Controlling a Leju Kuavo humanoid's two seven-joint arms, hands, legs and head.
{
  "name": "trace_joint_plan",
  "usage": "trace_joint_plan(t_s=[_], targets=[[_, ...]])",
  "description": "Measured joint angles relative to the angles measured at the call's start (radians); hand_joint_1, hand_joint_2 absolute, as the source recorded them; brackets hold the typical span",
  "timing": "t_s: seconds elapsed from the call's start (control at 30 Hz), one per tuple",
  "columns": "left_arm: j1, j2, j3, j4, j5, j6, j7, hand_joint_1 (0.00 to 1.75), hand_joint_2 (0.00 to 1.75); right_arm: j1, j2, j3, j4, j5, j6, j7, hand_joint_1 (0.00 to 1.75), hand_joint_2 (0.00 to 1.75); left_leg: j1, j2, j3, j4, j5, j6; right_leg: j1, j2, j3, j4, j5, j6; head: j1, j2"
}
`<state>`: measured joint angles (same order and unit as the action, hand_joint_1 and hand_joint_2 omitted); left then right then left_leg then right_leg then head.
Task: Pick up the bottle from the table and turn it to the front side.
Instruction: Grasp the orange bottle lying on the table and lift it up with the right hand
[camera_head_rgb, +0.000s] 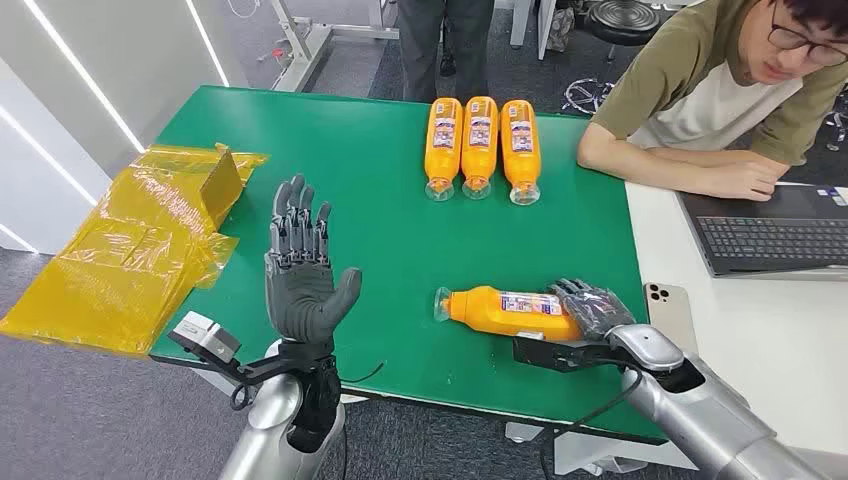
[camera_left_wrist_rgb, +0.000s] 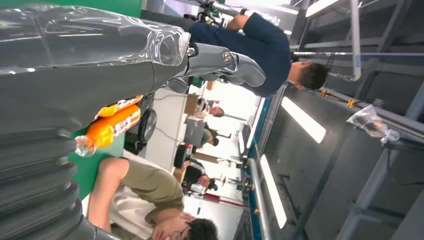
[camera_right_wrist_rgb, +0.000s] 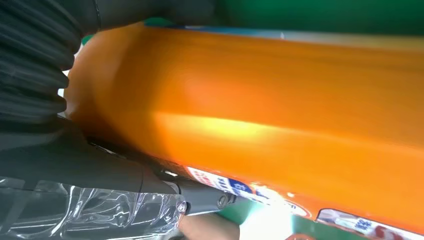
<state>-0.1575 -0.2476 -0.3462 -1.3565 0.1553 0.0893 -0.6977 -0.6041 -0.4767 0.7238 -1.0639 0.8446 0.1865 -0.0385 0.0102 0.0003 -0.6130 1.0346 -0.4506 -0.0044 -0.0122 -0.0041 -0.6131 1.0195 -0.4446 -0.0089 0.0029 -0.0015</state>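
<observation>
The orange plastic bottle with a clear cap (camera_head_rgb: 505, 311) lay on its side on the green worktop (camera_head_rgb: 400, 240), near the front edge. The right hand (camera_head_rgb: 592, 308) gripped its base end, fingers wrapped over it. The left hand (camera_head_rgb: 303, 270) stood raised, fingers spread, holding nothing.

Head view: high on the body, facing forward and down onto the green table (camera_head_rgb: 400, 150); moderate distance, both hands and the seated person (camera_head_rgb: 720, 90) in frame.
Left wrist view: turned on its side, close behind the left hand (camera_head_rgb: 300, 270); facing across the table edge toward the room and ceiling lights.
Right wrist view: pressed almost against the orange bottle (camera_right_wrist_rgb: 260, 110), blurred by nearness.
Shared: that bottle (camera_head_rgb: 510, 312); the row of bottles (camera_head_rgb: 480, 145) and the seated person.
</observation>
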Motion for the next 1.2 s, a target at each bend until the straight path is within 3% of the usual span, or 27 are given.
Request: trace_joint_plan(t_s=[0.3, 0.47, 0.6, 0.7, 0.77, 0.9, 0.97, 1.07, 1.2], targets=[[0.002, 0.0, 0.005, -0.002, -0.017, -0.004, 0.0, 0.0, 1.75, 0.039, -0.003, -0.011, -0.016, 0.024, -0.061, -0.013, 1.75, 1.75, 0.0, 0.0, 0.002, 0.0, 0.0, 0.0, 0.0, -0.001, 0.002, 0.0, 0.0, 0.0, 0.0, 0.0], [0.004, 0.0, 0.009, -0.005, -0.027, -0.001, -0.001, 0.0, 1.75, 0.093, 0.032, -0.049, -0.026, 0.058, -0.187, -0.031, 1.75, 1.75, 0.001, 0.0, 0.002, 0.0, 0.0, 0.0, 0.001, 0.0, 0.003, 0.0, 0.0, 0.0, 0.0, 0.0], [0.009, 0.0, 0.014, -0.009, -0.038, 0.028, -0.003, 0.0, 1.75, 0.181, 0.152, -0.142, -0.035, 0.015, -0.494, -0.098, 1.75, 1.75, 0.001, 0.0, 0.001, -0.001, 0.0, 0.0, 0.002, 0.0, 0.001, 0.001, 0.0, 0.0, 0.0, 0.0], [0.008, 0.0, 0.013, -0.005, -0.037, 0.073, -0.001, 0.0, 1.75, 0.245, 0.265, -0.222, -0.07, -0.12, -0.723, -0.207, 1.75, 1.75, 0.002, -0.001, 0.001, -0.001, 0.0, -0.001, 0.002, -0.001, -0.001, 0.001, -0.001, -0.001, 0.0, 0.0], [0.006, 0.0, 0.01, 0.004, -0.031, 0.092, 0.004, 0.0, 1.75, 0.28, 0.325, -0.268, -0.099, -0.206, -0.82, -0.287, 1.75, 1.75, 0.002, -0.002, 0.0, -0.001, 0.0, -0.001, 0.002, -0.002, -0.001, 0.001, -0.001, -0.001, 0.0, 0.0], [-0.001, 0.0, -0.005, 0.035, -0.007, 0.104, 0.028, 0.0, 1.75, 0.361, 0.428, -0.359, -0.147, -0.295, -0.869, -0.493, 1.75, 1.75, 0.002, -0.001, -0.001, -0.002, -0.001, -0.002, 0.002, -0.001, -0.001, 0.001, -0.002, -0.002, 0.0, 0.0], [-0.003, 0.0, -0.013, 0.046, -0.001, 0.102, 0.036, 0.0, 1.75, 0.392, 0.48, -0.399, -0.162, -0.297, -0.87, -0.547, 1.75, 1.75, 0.001, 0.0, -0.001, -0.002, -0.001, -0.002, 0.002, 0.001, -0.002, 0.0, -0.002, -0.002, 0.0, 0.0], [-0.006, 0.0, -0.026, 0.053, 0.004, 0.08, 0.056, 0.0, 1.75, 0.424, 0.541, -0.435, -0.172, -0.263, -0.87, -0.561, 1.75, 1.75, 0.001, 0.0, -0.001, -0.002, -0.001, -0.003, 0.002, 0.0, -0.002, 0.0, -0.002, -0.001, 0.0, 0.0], [-0.011, 0.0, -0.051, 0.054, 0.021, -0.018, 0.097, 0.0, 1.75, 0.462, 0.599, -0.447, -0.189, -0.181, -0.87, -0.516, 1.75, 1.75, 0.001, 0.0, -0.001, -0.001, -0.001, -0.003, 0.002, 0.0, -0.002, 0.0, -0.002, -0.001, 0.0, 0.0]])
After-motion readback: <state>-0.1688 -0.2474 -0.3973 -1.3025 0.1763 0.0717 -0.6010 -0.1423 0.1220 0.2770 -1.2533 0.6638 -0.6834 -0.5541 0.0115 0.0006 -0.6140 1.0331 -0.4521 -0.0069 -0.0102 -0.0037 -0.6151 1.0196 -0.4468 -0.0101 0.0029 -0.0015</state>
